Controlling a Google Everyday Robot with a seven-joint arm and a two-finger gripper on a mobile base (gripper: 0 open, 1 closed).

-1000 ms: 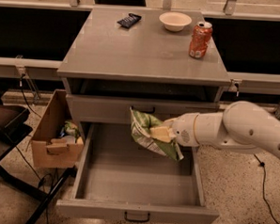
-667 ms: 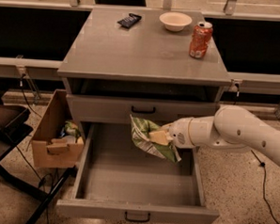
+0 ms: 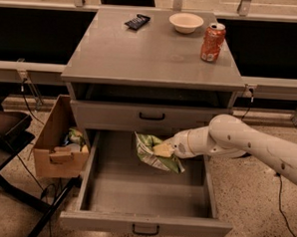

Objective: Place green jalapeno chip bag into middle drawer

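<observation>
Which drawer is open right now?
The middle drawer, pulled out; the drawer above is shut. The end effector holds the chip bag over the open one.

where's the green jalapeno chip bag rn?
Centre of camera view: the green jalapeno chip bag is held in the gripper over the back of the open middle drawer, just under the closed drawer.

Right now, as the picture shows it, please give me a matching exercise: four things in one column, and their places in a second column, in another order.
Things:
1. green jalapeno chip bag
2. soda can
3. white bowl
4. cardboard box

Places:
A. beside the cabinet, not on it
B. cabinet top, back edge
C. held by the gripper above the open middle drawer
D. cabinet top, right edge

Pairs: 1-C, 2-D, 3-B, 4-A
</observation>
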